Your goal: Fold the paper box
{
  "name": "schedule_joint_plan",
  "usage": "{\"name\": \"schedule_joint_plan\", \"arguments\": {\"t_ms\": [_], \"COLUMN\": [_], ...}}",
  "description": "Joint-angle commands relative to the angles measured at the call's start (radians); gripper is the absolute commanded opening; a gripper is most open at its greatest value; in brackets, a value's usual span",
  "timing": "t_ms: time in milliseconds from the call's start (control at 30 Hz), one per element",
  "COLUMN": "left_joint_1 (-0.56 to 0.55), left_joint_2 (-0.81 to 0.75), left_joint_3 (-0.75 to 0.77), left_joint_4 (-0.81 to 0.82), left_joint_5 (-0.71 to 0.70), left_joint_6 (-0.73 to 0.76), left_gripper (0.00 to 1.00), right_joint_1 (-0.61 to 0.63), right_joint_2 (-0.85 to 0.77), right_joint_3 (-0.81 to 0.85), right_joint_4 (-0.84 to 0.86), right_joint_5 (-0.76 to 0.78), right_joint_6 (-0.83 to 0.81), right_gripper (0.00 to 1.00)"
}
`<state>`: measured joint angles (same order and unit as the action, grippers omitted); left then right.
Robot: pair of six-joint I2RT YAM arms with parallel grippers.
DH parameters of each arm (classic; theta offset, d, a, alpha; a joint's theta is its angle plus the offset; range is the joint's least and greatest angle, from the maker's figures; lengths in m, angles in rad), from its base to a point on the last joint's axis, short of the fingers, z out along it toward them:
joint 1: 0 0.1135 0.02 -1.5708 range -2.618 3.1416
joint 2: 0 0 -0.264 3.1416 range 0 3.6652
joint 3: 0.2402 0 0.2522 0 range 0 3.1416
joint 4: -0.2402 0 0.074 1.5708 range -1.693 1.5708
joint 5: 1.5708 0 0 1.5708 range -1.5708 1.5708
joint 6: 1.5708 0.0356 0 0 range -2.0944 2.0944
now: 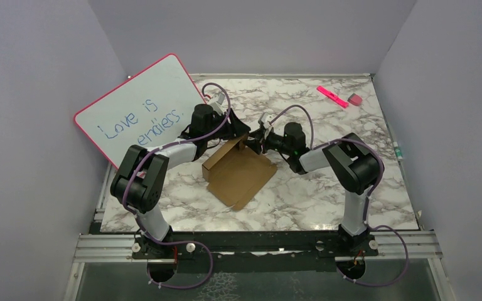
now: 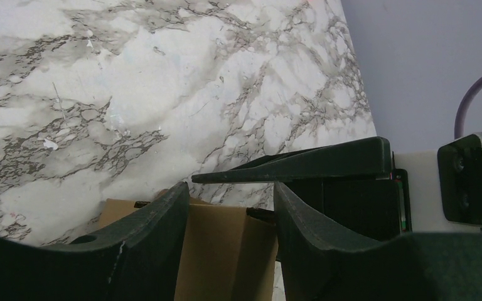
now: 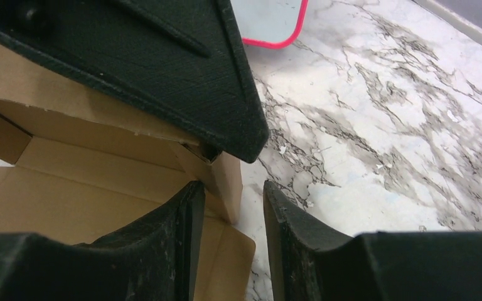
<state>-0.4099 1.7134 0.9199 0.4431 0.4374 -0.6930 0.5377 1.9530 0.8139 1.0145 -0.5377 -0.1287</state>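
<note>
The paper box (image 1: 238, 172) is brown cardboard, partly folded, lying open in the middle of the marble table with its far wall raised. My left gripper (image 1: 243, 135) and right gripper (image 1: 256, 143) meet at the box's far corner. In the left wrist view the left gripper (image 2: 231, 188) is open, with a cardboard panel (image 2: 219, 251) showing between its fingers. In the right wrist view the right gripper (image 3: 232, 185) is open and straddles the raised corner flap (image 3: 226, 179). The left gripper's finger (image 3: 163, 63) lies against the far wall's outside.
A pink-framed whiteboard (image 1: 141, 110) with blue writing leans at the back left, close behind the left arm. A pink marker (image 1: 332, 96) and a small eraser (image 1: 355, 99) lie at the back right. Grey walls enclose the table.
</note>
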Motion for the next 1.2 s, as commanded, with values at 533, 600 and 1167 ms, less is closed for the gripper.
{"name": "schedule_joint_plan", "arguments": {"t_ms": [533, 600, 1167], "left_joint_1": [-0.014, -0.012, -0.026], "left_joint_2": [-0.009, -0.026, -0.109], "left_joint_3": [-0.006, -0.014, -0.061], "left_joint_4": [-0.029, -0.029, -0.055], "left_joint_5": [0.138, 0.133, 0.154], "left_joint_6": [-0.071, -0.076, -0.110], "left_gripper": [0.60, 0.61, 0.65], "right_joint_1": [0.010, 0.014, 0.097], "right_joint_2": [0.023, -0.001, -0.103], "right_joint_3": [0.014, -0.002, -0.073], "right_joint_4": [0.146, 0.120, -0.060], "right_joint_5": [0.117, 0.143, 0.569], "right_joint_6": [0.062, 0.060, 0.114], "right_gripper": [0.19, 0.14, 0.04]}}
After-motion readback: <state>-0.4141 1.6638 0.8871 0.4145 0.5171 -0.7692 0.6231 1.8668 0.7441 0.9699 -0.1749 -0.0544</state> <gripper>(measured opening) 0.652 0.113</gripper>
